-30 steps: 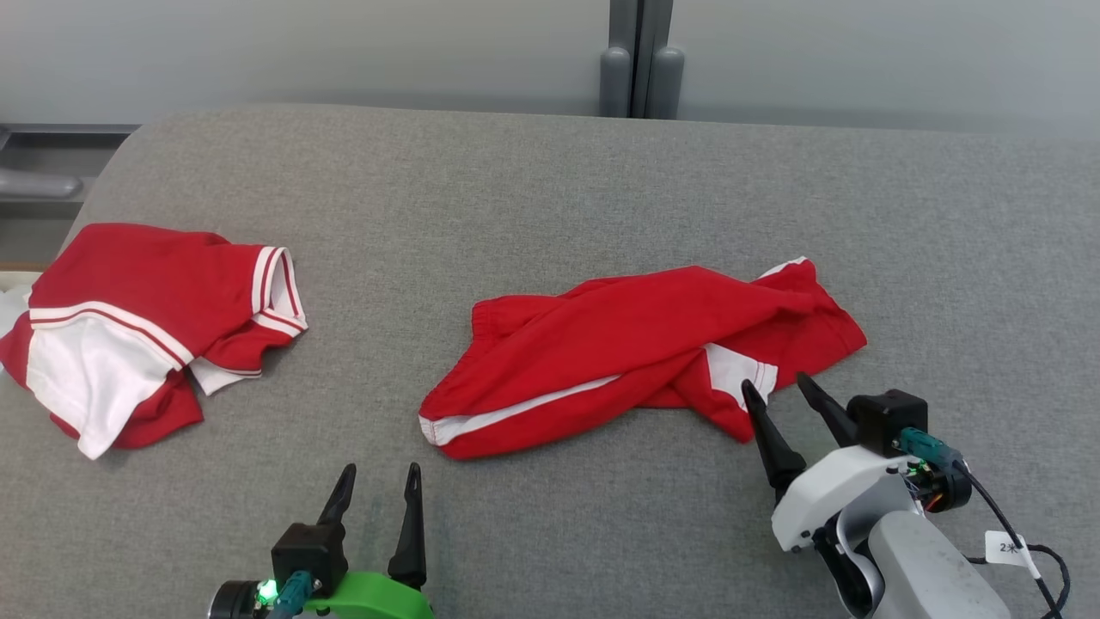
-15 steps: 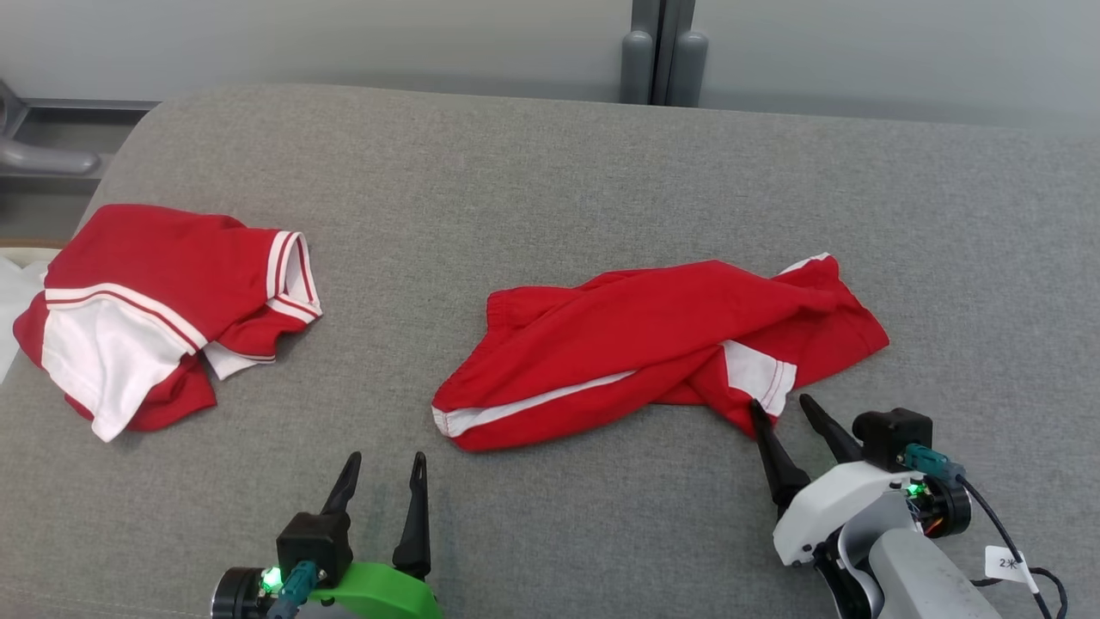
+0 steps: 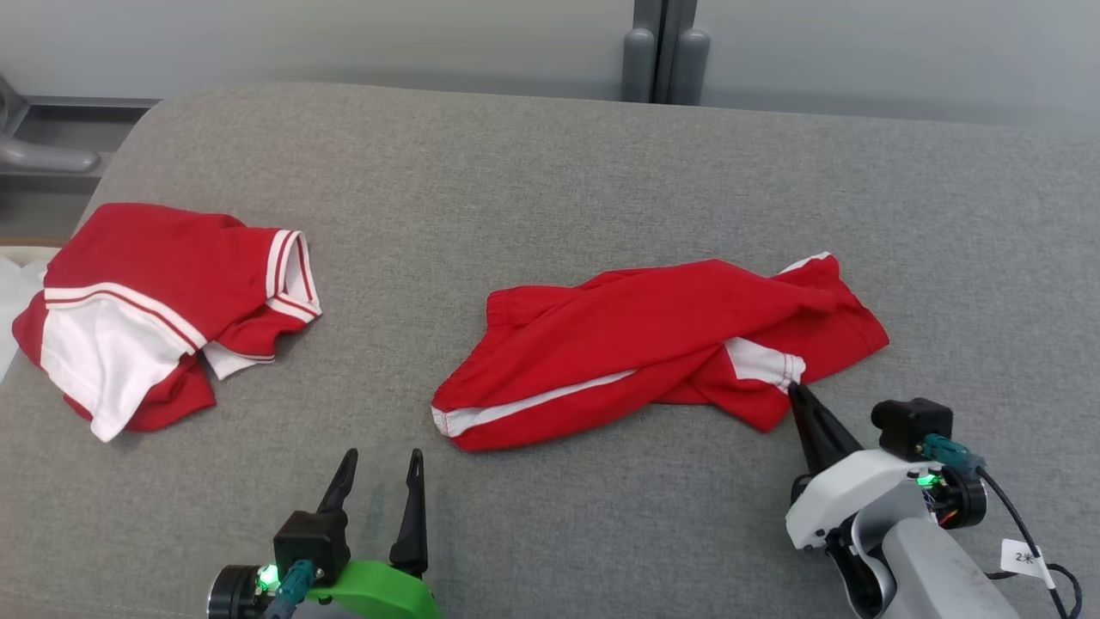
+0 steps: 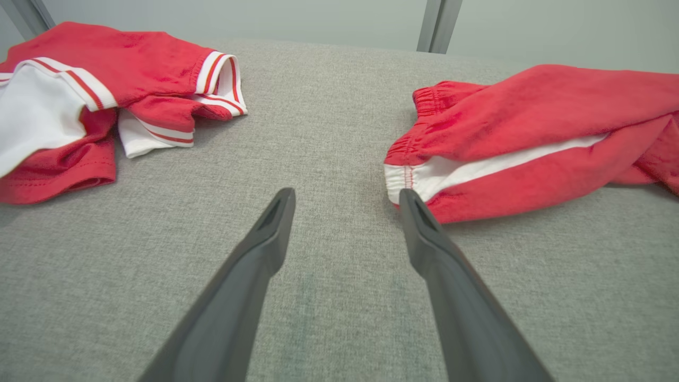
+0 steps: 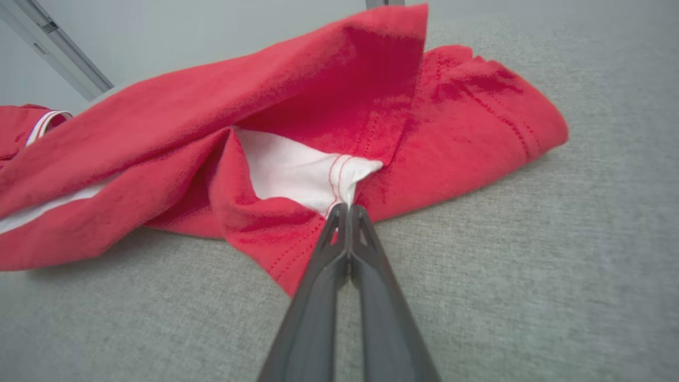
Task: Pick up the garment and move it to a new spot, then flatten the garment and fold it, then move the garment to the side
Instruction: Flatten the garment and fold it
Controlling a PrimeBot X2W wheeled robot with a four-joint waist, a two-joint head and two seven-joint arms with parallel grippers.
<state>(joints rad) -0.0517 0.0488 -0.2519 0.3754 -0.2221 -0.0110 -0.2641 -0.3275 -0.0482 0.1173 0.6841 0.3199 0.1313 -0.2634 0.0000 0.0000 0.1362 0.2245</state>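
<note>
Garment [image 3: 640, 344] of soft red knit lies rumpled.

counter [image 3: 550, 172]: grey woven cloth cover, matt, coarse visible weave; garment [image 3: 636, 344]: soft red cloth, matt, white cloth panels with red stitching; second garment [image 3: 146, 258]: same red/white cloth, striped cuffs; left gripper [image 3: 383, 456] and right gripper [image 3: 793, 391] fingers: dark plastic, matt, smooth; left mount [image 3: 378, 593]: green plastic, slight sheen; right housing [image 3: 838, 494]: white plastic, smooth

Plain lab-like test room, grey fabric-covered work surface [image 3: 550, 172], bare pale wall panels [image 3: 344, 43], metal posts [image 3: 662, 56]
</note>
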